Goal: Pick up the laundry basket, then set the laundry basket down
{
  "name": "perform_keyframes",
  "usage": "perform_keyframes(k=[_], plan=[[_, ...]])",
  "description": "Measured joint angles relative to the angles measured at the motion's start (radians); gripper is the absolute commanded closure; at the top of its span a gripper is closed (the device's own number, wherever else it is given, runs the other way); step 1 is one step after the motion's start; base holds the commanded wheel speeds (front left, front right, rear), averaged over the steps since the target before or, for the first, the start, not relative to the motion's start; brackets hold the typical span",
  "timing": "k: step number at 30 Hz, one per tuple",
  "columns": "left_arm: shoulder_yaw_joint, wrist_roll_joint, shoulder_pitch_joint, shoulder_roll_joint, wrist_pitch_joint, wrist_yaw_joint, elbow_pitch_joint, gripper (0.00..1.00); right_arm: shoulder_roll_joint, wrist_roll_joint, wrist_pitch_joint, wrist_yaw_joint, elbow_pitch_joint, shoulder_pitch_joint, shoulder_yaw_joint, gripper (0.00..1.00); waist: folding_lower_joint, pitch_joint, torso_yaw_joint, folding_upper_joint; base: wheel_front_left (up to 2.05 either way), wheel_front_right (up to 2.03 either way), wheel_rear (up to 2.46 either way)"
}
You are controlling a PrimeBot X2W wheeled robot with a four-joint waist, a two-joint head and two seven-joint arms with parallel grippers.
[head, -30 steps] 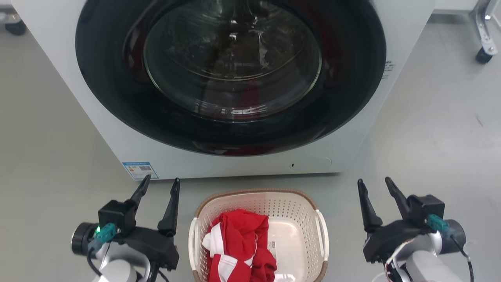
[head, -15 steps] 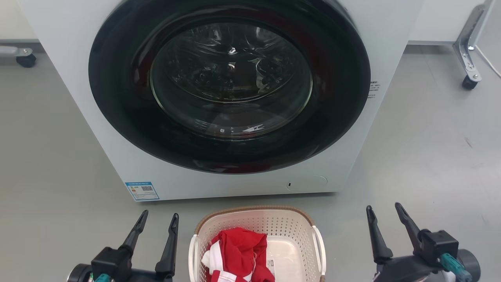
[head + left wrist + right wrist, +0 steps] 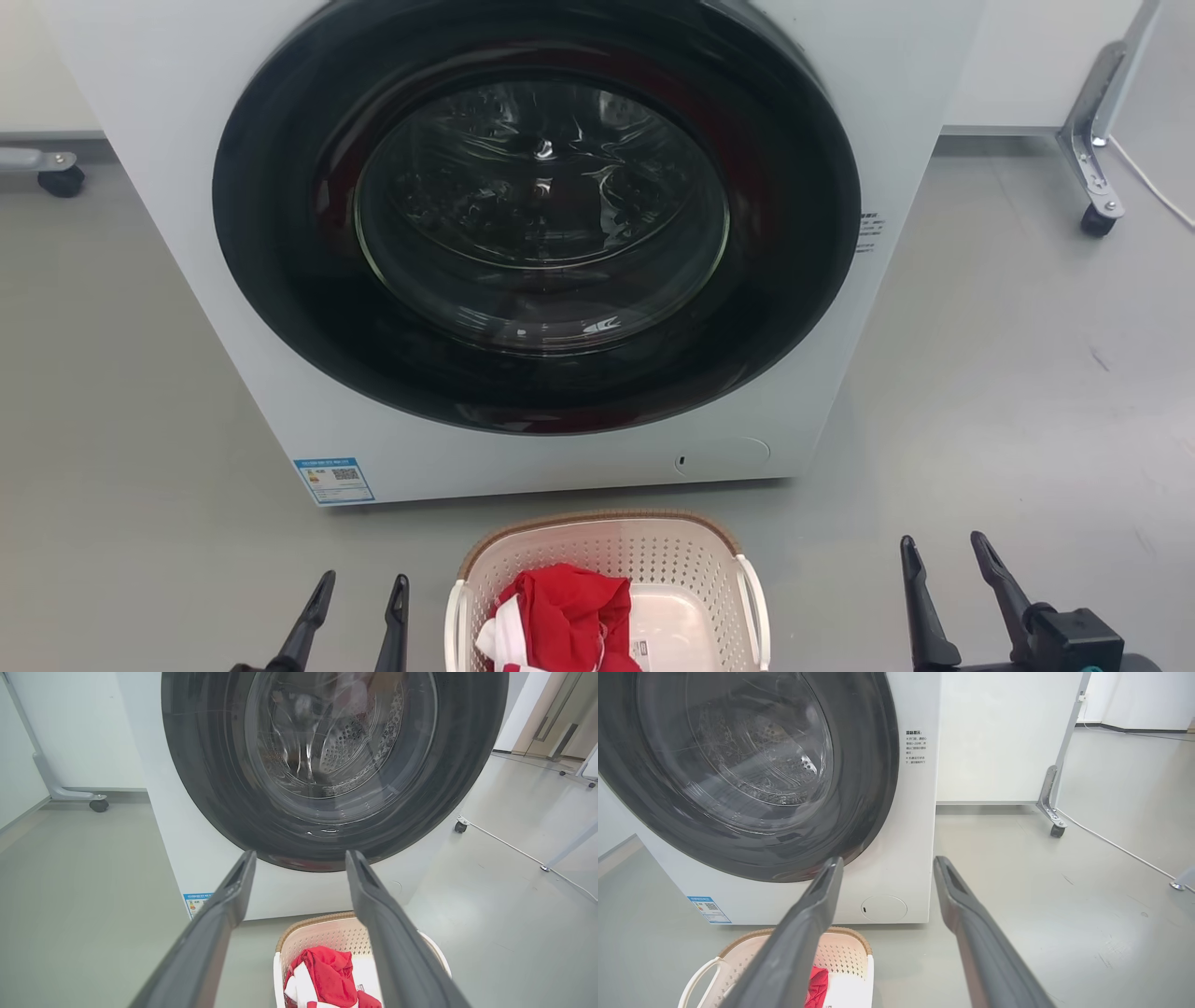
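Item 1. Left gripper (image 3: 364, 581): sits at 7 o'clock in the head view, fingers pointing to 12, moderately parted, grips nothing; hangs clear of the basket.

Item 2. Right gripper (image 3: 941, 541): sits at 5 o'clock in the head view, fingers likewise parted about as far, grips nothing; stands further from the basket than the left.

Item 3. Laundry basket (image 3: 597, 516): rests on the grey floor (image 3: 980, 392) at 6 o'clock, between the two grippers and touched by neither; cream perforated walls, brown woven-look rim, white loop handle on each side. Cut off by the lower edge of the head view.

Item 4. Red and white garment (image 3: 560, 607): lies bunched inside the basket, toward its 9 o'clock side; leaves bare base at 3 o'clock, with a small label there.

Item 5. White washing machine (image 3: 523, 467): stands just beyond the basket at 12 o'clock; round dark door (image 3: 541, 215) shut, blue sticker (image 3: 333, 480) at the front's 7 o'clock corner.

Item 6. Wheeled metal leg (image 3: 1088, 177): stands far off at 2 o'clock.
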Motion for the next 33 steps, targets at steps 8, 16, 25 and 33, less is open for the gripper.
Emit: perform_keyframes(k=[8, 16, 25, 33], plan=[[0.035, 0.03, 0.031, -0.035, 0.0, 0.0, -0.01, 0.0, 0.021, -0.03, 0.0, 0.0, -0.043, 0.036, -0.047, 0.0, 0.0, -0.013, -0.003, -0.0001, 0.0, 0.0, 0.0], [0.052, 0.053, 0.044, -0.053, 0.002, 0.0, -0.021, 0.0, 0.034, -0.06, 0.0, 0.0, -0.07, 0.049, -0.066, 0.0, 0.0, -0.016, 0.001, 0.0, 0.0, 0.0, 0.0], [0.073, 0.063, 0.06, -0.073, 0.012, 0.0, -0.038, 0.0, 0.046, -0.077, 0.0, 0.0, -0.092, 0.067, -0.077, 0.0, 0.0, -0.019, 0.002, 0.0, 0.0, 0.0, 0.0], [0.079, 0.078, 0.06, -0.081, 0.029, 0.0, -0.047, 0.0, 0.049, -0.081, 0.0, 0.0, -0.102, 0.069, -0.089, 0.0, 0.0001, -0.019, 0.006, 0.0, 0.0, 0.0, 0.0]])
